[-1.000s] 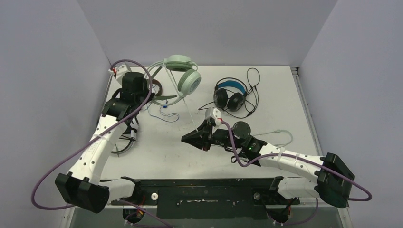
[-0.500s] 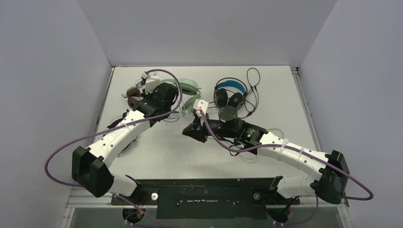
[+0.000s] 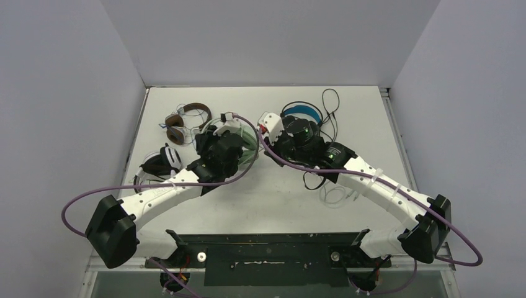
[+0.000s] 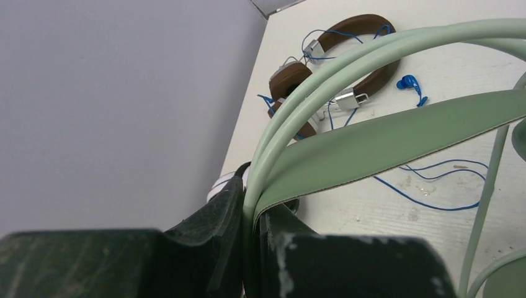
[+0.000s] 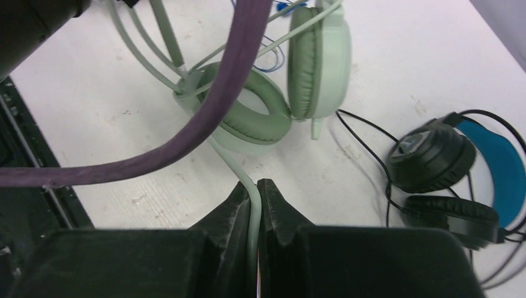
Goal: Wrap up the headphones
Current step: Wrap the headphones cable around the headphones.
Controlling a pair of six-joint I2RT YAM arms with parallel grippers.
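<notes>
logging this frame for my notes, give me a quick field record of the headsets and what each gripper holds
left gripper: shut on the headband of the mint green headset
right gripper: shut on the mint green cord
brown headset: far left of the table, blue cord spread around it
black and blue headset: far right, black cord loose
white headset: near the left edge

Top view is lit evenly from overhead, diffuse. The counter (image 3: 267,202) is rendered bright white, and only soft, short shadows are cast under the arms. Left wrist view: the left tool (image 4: 253,208) is underexposed and blurred at the bottom edge, and the mint green headset (image 4: 384,133) is slightly soft. Right wrist view: the purple cable (image 5: 205,118) is out of focus, the right tool (image 5: 256,189) is dark, the black headset (image 5: 434,161) is sharp.
</notes>
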